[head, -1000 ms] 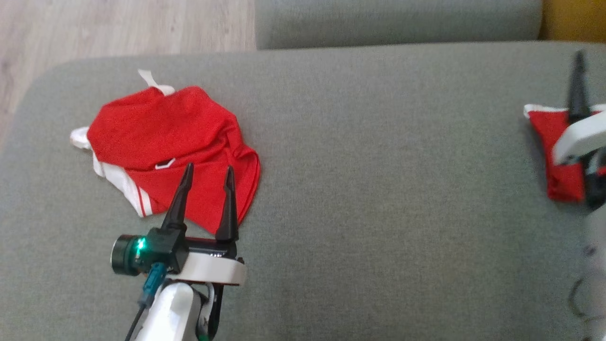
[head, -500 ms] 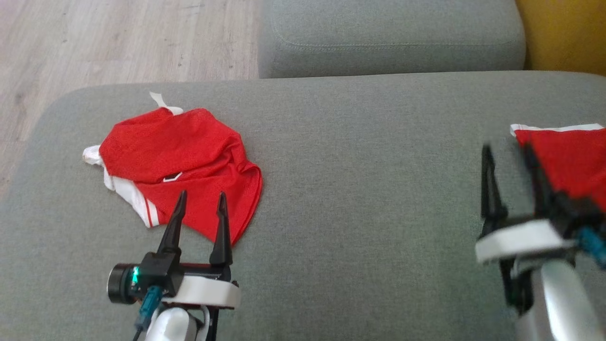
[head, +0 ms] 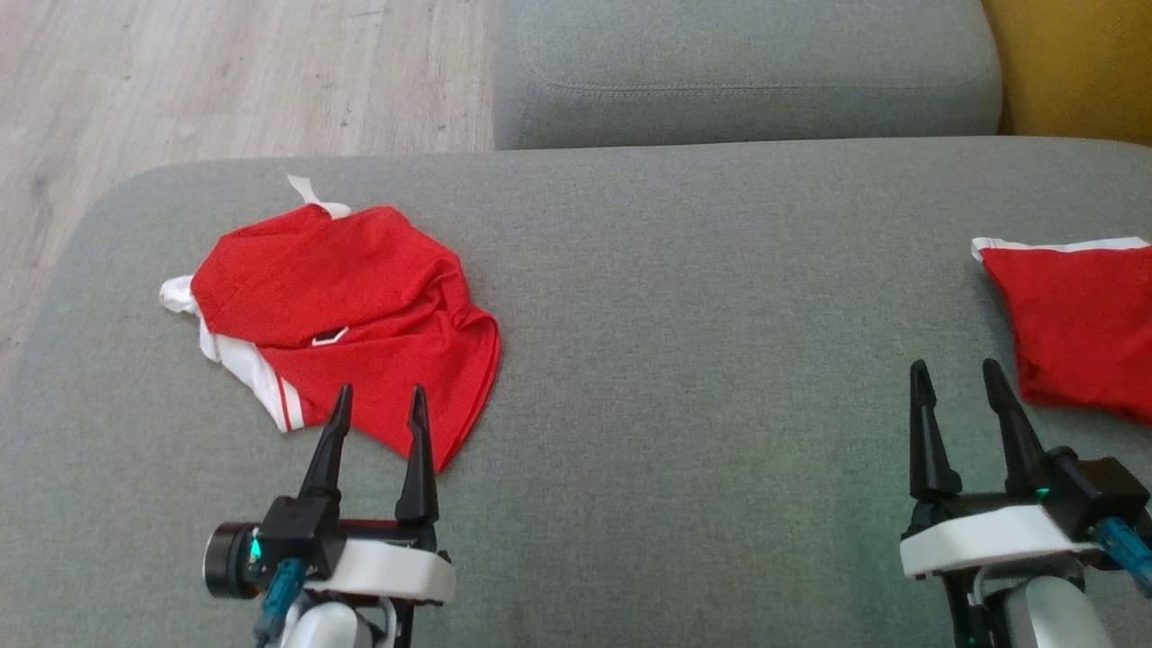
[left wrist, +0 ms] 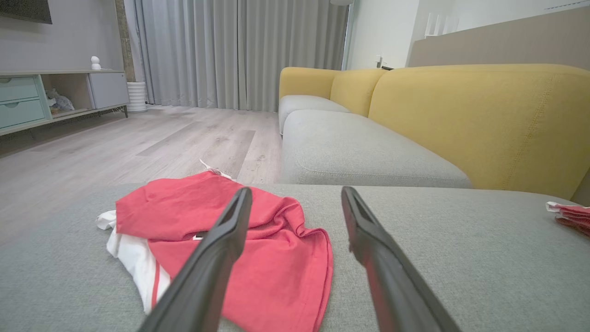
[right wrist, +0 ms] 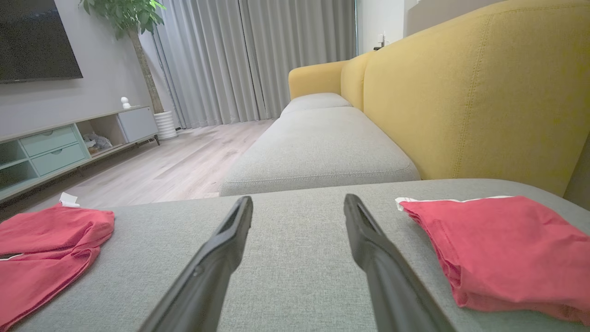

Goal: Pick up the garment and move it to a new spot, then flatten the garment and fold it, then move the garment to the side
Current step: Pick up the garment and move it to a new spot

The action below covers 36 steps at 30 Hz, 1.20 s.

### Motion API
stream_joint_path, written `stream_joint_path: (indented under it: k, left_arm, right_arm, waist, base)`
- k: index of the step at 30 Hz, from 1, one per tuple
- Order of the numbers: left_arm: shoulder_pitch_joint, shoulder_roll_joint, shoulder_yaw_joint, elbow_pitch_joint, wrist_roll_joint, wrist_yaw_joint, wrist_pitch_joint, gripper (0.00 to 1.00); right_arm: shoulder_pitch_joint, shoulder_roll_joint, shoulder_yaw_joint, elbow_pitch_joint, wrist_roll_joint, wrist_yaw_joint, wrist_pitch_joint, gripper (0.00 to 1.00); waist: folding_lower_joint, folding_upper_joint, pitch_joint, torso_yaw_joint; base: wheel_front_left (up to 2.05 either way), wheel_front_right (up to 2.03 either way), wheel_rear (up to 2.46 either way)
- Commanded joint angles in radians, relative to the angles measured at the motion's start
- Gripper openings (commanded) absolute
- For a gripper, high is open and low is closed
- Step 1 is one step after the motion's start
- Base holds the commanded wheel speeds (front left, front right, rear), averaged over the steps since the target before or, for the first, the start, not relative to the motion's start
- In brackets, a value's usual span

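Head view: folded garment (head: 1075, 328) at 3 o'clock looks finished, crumpled garment (head: 342, 315) at 9 o'clock awaits pickup, while left gripper (head: 379, 392) and right gripper (head: 954, 364) gape empty.

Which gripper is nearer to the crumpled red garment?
Left. The left gripper is at the crumpled garment's near edge; the right gripper is far across the cushion, beside the folded garment.
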<state>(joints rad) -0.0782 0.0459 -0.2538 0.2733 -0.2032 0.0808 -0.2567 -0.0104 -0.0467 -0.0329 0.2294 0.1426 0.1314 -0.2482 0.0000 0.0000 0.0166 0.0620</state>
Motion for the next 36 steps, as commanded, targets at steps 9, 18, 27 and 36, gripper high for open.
stream_joint_path:
  k: [9,18,27,36]
  left_arm:
    - [-0.030,0.004,0.032,-0.025,-0.004,0.004,-0.005,1.00]
    - [-0.047,0.004,0.045,-0.035,0.006,0.012,-0.005,1.00]
    - [-0.041,0.004,0.078,-0.040,0.017,0.007,-0.005,1.00]
    - [-0.024,0.004,0.090,-0.034,0.024,0.002,-0.005,1.00]
  right_arm:
    - [-0.030,-0.004,0.023,-0.056,0.010,-0.001,-0.013,1.00]
    - [-0.022,-0.004,0.067,-0.062,0.011,-0.001,-0.013,1.00]
    - [-0.023,-0.004,0.136,-0.054,0.022,-0.001,-0.013,1.00]
    - [-0.018,-0.004,0.188,-0.040,0.037,-0.001,-0.014,1.00]
  waist:
    - [0.0000,0.0000,-0.003,0.006]
    - [0.0000,0.0000,0.010,0.059]
    - [0.0000,0.0000,0.005,0.179]
    - [0.0000,0.0000,-0.013,0.276]
  base:
    - [0.00,0.00,0.00]
    - [0.00,0.00,0.00]
    - [0.00,0.00,0.00]
    - [0.00,0.00,0.00]
